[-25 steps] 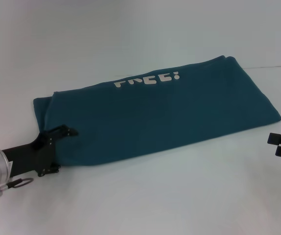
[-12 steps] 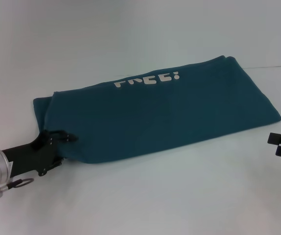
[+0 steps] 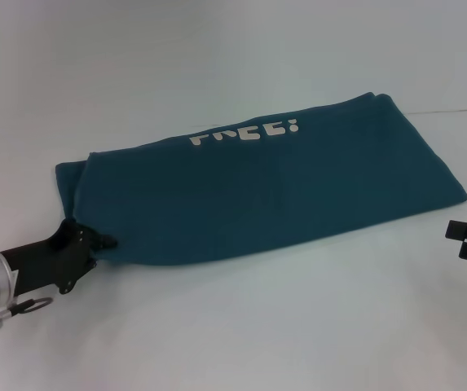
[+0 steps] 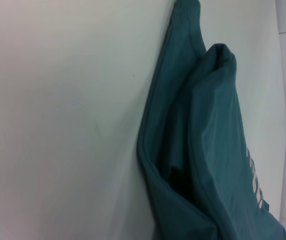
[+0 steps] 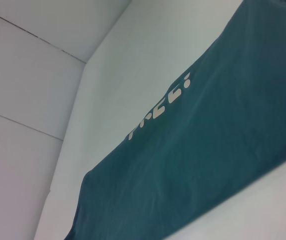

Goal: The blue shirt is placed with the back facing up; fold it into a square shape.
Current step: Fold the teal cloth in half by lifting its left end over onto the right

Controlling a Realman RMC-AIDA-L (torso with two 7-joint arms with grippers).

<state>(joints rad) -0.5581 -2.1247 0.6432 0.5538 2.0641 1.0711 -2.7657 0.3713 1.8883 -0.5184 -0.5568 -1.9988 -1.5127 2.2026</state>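
Observation:
The blue shirt (image 3: 282,187) lies folded into a long strip across the white table, with white lettering (image 3: 245,132) showing along its far edge. My left gripper (image 3: 103,244) is at the strip's near left corner, its fingers drawn together on the fabric edge. In the left wrist view the shirt (image 4: 207,150) shows stacked layers with a dark gap between them. My right gripper (image 3: 460,242) is held open above the table, just off the shirt's near right corner. The right wrist view looks along the shirt (image 5: 207,150) and its lettering (image 5: 160,107).
The white table (image 3: 233,342) has bare surface in front of the shirt and behind it. A thin seam line (image 3: 453,110) runs across the far right of the table.
My left gripper's upper finger has dropped toward the lower one, closing at the shirt's near left corner. The right arm has not moved.

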